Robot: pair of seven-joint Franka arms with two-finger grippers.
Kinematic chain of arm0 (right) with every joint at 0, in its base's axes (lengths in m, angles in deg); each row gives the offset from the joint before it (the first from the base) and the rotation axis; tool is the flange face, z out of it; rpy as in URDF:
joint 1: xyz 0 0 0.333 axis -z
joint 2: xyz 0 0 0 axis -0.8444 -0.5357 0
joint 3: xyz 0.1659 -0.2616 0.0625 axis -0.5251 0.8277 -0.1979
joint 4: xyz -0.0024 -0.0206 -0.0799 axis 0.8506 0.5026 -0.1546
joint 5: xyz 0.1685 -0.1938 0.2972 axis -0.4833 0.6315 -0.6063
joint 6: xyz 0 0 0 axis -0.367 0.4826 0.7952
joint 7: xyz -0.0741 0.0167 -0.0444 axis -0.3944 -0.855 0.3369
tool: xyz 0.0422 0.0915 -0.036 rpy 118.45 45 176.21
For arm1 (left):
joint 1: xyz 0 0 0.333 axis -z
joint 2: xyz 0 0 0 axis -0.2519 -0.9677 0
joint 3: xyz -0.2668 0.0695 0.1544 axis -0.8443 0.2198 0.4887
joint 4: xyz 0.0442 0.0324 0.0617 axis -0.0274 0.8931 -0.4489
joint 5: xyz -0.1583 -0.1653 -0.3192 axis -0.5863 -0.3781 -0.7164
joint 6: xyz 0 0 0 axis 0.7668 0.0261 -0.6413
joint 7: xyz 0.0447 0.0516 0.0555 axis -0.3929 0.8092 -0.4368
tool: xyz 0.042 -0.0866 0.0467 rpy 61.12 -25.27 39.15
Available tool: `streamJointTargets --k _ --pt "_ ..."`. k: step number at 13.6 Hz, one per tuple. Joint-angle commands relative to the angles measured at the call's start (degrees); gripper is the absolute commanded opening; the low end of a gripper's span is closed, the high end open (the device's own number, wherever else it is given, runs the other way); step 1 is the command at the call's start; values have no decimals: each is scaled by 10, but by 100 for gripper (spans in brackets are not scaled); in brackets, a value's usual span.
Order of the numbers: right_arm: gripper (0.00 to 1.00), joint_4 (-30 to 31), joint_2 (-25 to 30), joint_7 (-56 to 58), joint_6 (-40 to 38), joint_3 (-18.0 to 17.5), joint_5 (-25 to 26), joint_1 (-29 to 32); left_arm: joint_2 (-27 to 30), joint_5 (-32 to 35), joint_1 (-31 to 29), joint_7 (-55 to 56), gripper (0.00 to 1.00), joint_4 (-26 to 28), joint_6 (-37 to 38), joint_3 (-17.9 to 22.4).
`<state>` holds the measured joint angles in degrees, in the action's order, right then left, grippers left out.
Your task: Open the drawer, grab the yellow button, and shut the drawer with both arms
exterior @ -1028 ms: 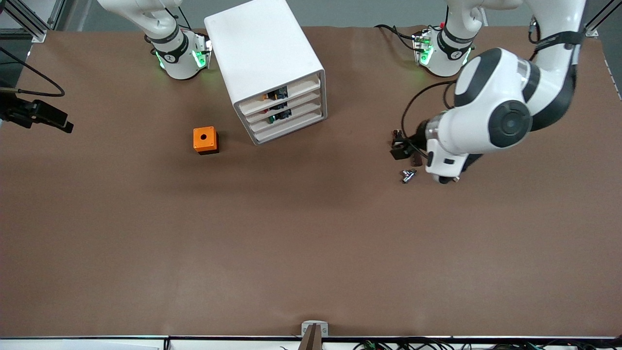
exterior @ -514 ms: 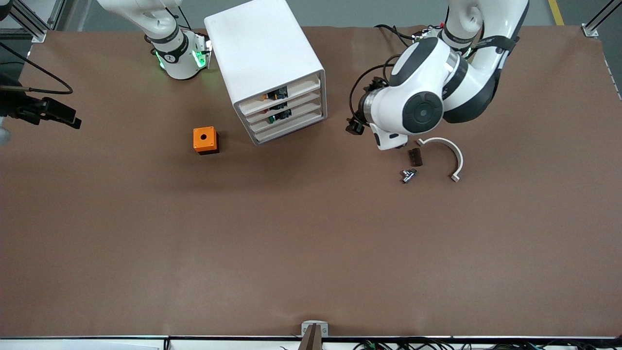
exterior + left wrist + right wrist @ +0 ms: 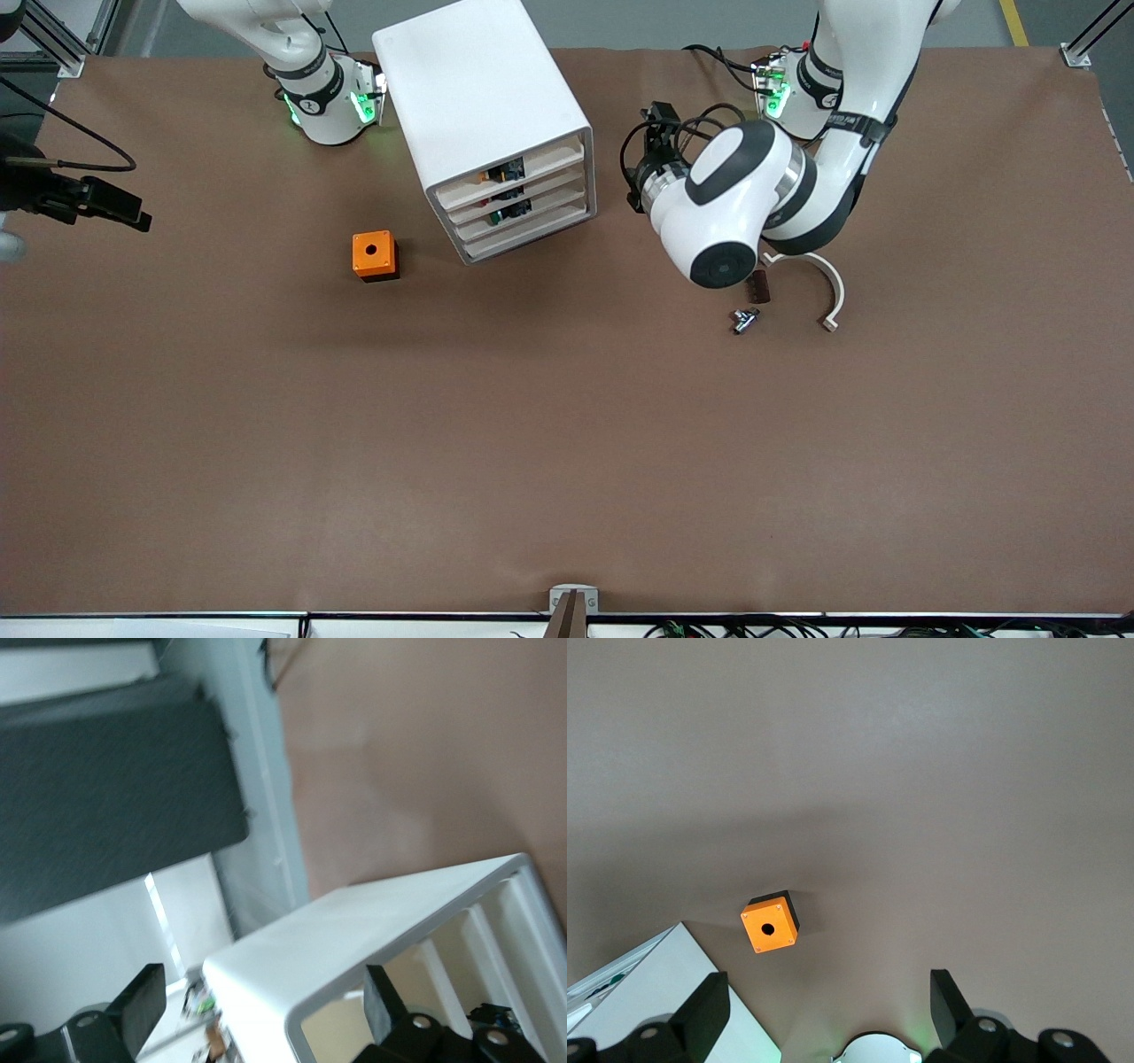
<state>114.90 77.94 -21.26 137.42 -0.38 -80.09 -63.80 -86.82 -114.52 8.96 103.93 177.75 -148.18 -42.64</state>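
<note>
The white cabinet [image 3: 483, 106] stands between the two arm bases, and its top drawer [image 3: 540, 164] sits flush with the two below. A tiny orange button [image 3: 484, 176] shows through that drawer's gap. My left gripper [image 3: 636, 190] hangs beside the cabinet toward the left arm's end. The left wrist view has the left gripper [image 3: 261, 1005] open and empty, with the cabinet [image 3: 372, 930] ahead of it. My right gripper [image 3: 828, 1005] is open and empty, high over the table. In the front view the right gripper [image 3: 115, 211] shows at the right arm's end.
An orange cube box with a hole [image 3: 374, 255] [image 3: 770, 923] sits beside the cabinet, nearer the front camera. A white curved piece [image 3: 819, 275], a dark brown piece [image 3: 757, 286] and a small metal part [image 3: 744, 319] lie under the left arm.
The left arm has swung from over the small parts toward the cabinet, uncovering the white curved piece. The right gripper drifted slightly.
</note>
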Motion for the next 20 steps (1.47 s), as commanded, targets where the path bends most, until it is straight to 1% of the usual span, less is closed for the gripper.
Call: streamJointTargets --k 1,2,4,5,7,8,9,11,13,14,15,16,17,18,20 --pt "100 -1 -3 -8 -3 -1 8 2 -75 -78 -3 58 94 -25 14 2" --pt "100 -1 -3 -8 -3 -1 8 1 -107 -90 -1 90 90 -45 14 2" --pt "100 1 -3 -36 -3 -1 8 -1 -150 -105 11 145 86 -81 8 2" --pt "100 4 -3 -57 -3 -1 8 -4 -158 -114 19 154 86 -85 -3 2" --pt "100 5 -11 -108 -1 -2 2 -19 -167 -129 21 155 76 -85 -17 2" --pt "100 6 -15 -149 2 -2 0 -33 -174 -148 22 156 73 -85 -24 2" --pt "100 5 -22 -194 4 -2 -5 -47 -180 -152 28 156 72 -85 -38 2" --pt "100 5 -35 -290 10 -2 -40 -71 -187 -153 41 156 67 -85 -54 2" --pt "100 5 -37 -348 13 -2 -70 -87 -194 -154 52 157 66 -85 -55 2" --pt "100 5 -45 -383 18 -2 -76 -104 -196 -154 55 162 61 -85 -55 2" --pt "100 6 -51 -424 29 -2 -83 -123 -196 -154 56 168 50 -86 -60 2" --pt "100 6 -52 -459 39 -2 -100 -136 -196 -158 55 173 41 -88 -63 2" --pt "100 6 -55 -496 47 -2 -122 -147 -196 -167 59 177 36 -87 -64 2" --pt "100 6 -64 -527 60 -2 -139 -153 -197 -168 62 180 36 -87 -64 2" --pt "100 5 -65 -558 70 -2 -152 -166 -197 -169 63 193 36 -87 -64 2"
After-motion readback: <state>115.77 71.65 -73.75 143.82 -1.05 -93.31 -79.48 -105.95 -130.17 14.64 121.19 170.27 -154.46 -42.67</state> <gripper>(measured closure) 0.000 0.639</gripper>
